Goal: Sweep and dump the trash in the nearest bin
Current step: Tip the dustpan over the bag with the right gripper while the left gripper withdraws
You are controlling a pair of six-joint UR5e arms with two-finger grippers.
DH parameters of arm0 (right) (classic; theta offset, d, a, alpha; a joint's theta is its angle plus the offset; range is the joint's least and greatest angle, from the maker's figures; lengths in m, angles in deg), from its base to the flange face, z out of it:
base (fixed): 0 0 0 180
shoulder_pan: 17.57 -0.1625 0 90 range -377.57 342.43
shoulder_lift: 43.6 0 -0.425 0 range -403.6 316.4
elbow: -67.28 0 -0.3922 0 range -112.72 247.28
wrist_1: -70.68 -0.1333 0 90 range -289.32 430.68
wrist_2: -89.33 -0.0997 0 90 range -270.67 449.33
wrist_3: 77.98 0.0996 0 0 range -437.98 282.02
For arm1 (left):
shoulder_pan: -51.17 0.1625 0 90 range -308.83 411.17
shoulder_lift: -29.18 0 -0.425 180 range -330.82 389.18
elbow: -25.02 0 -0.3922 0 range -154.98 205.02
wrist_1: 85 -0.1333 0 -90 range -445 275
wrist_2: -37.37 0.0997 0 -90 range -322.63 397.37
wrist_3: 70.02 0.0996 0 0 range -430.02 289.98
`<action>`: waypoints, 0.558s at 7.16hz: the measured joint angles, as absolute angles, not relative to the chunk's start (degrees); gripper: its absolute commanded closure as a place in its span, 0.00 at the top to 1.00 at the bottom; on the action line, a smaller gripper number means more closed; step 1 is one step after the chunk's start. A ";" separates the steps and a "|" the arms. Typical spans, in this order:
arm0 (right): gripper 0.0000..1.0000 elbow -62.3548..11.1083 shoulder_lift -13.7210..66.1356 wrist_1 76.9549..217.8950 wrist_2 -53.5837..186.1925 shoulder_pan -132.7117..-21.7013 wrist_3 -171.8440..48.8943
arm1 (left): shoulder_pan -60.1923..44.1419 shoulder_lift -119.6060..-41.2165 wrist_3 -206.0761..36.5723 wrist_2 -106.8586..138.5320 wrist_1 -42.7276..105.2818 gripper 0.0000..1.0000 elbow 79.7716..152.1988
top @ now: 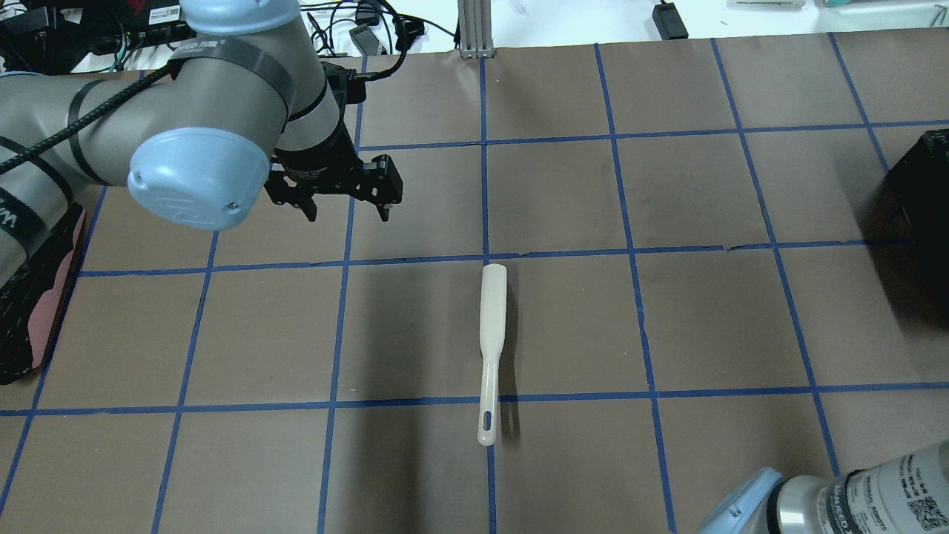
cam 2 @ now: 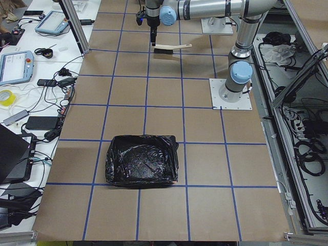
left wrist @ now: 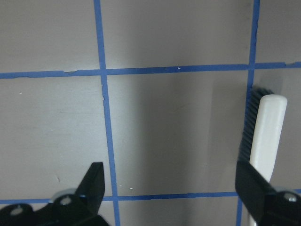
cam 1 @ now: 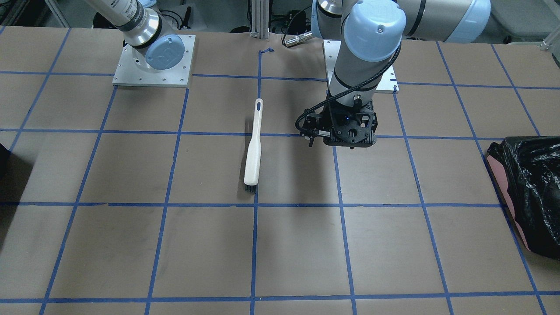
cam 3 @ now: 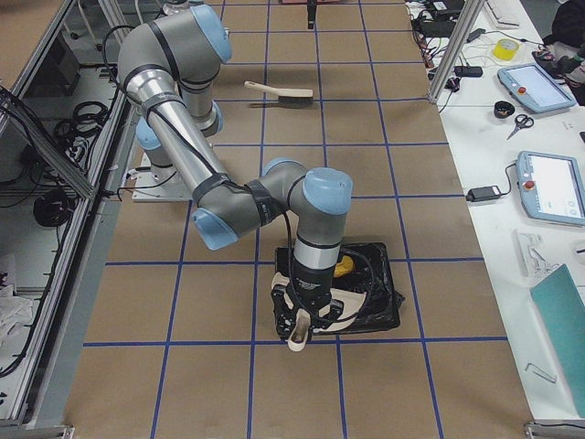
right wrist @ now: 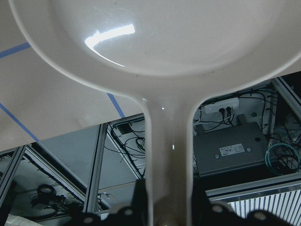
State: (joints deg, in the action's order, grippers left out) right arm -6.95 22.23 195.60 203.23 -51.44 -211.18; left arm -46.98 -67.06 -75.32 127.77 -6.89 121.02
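Observation:
My right gripper is shut on the handle of a cream dustpan. In the exterior right view it holds the dustpan tipped over the dark bin. A yellow scrap lies inside that bin; the other trash is hidden. The bin shows as a black block at the table's right edge in the overhead view. My left gripper is open and empty, hovering above the table left of the white brush. The brush head sits just right of the left fingertips.
A pink bin lined with a crinkled black bag stands on the table on my left side, also seen in the overhead view. The brown table is marked with a blue tape grid. Arm base plates stand at the back.

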 measured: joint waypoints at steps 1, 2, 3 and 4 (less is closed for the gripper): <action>0.00 -7.11 22.88 196.17 203.46 -51.65 -211.01 | -45.78 -66.35 -73.67 128.05 -6.30 1.00 121.03; 0.00 -7.15 24.06 196.35 203.12 -51.82 -210.59 | -44.02 -65.55 -71.57 128.25 -5.97 1.00 120.87; 0.00 -7.25 25.96 195.16 202.34 -52.18 -209.18 | -41.53 -64.50 -69.05 128.36 -5.09 1.00 120.39; 0.00 -7.37 27.82 192.38 201.61 -52.86 -206.36 | -39.08 -63.42 -67.57 128.43 -3.44 1.00 119.62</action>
State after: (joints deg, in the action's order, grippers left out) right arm -7.37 27.82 192.38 201.61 -52.86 -206.36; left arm -39.08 -63.42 -67.57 128.43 -3.44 119.62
